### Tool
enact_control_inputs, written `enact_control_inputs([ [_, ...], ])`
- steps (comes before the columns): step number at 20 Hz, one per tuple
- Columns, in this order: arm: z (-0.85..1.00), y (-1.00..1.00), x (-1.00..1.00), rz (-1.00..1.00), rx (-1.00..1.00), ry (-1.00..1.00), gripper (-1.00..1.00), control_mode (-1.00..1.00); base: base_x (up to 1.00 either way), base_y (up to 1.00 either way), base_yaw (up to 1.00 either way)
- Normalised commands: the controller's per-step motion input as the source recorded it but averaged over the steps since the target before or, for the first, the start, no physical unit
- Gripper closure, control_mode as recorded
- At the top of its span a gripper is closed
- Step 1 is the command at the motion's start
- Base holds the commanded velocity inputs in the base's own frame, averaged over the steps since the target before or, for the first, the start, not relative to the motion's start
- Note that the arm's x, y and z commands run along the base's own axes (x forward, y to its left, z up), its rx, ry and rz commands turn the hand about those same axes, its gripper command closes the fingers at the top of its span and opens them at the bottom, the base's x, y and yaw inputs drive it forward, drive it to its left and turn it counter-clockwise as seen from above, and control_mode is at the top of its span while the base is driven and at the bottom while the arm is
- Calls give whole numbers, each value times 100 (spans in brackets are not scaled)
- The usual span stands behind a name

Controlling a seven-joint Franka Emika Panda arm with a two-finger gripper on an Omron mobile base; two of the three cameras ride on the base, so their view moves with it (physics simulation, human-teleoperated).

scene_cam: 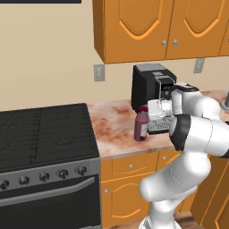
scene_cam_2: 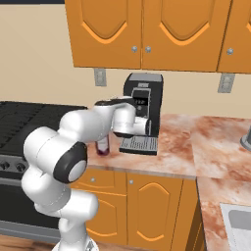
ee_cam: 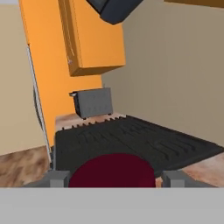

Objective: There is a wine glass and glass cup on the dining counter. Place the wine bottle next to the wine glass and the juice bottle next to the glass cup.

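The juice bottle [scene_cam: 141, 125], short and dark purple, stands upright on the marbled worktop [scene_cam: 114, 125] just left of the coffee machine. My gripper [scene_cam: 146, 112] reaches in level from the right at the bottle's upper part. In the hand view the bottle's maroon top [ee_cam: 111, 168] sits between my fingertips [ee_cam: 59, 178], which stand wide apart on either side of it; the gripper [ee_cam: 116, 178] looks open around the bottle. From the right base view my arm covers all but the bottle's base [scene_cam_2: 102, 148]. The wine bottle, wine glass, glass cup and dining counter are out of view.
A black coffee machine [scene_cam: 150, 87] stands right behind the bottle, its drip tray [scene_cam_2: 139, 143] beside it. The black stove [scene_cam: 44, 129] lies to the left, with a toaster [ee_cam: 92, 103] beyond it. Orange wall cabinets [scene_cam_2: 147, 29] hang overhead. A sink [scene_cam_2: 238, 223] is at the far right.
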Motion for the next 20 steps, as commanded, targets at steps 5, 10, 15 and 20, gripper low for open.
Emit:
enact_control_inputs([
  [5,100,0,-92,0,0,-9,100,-100,0,0,0],
  [10,86,4,-95,0,0,-1,100,-100,0,0,0],
  [15,89,10,-80,0,0,0,100,-100,0,0,0],
  [20,27,6,-51,0,0,0,100,-100,0,0,0],
])
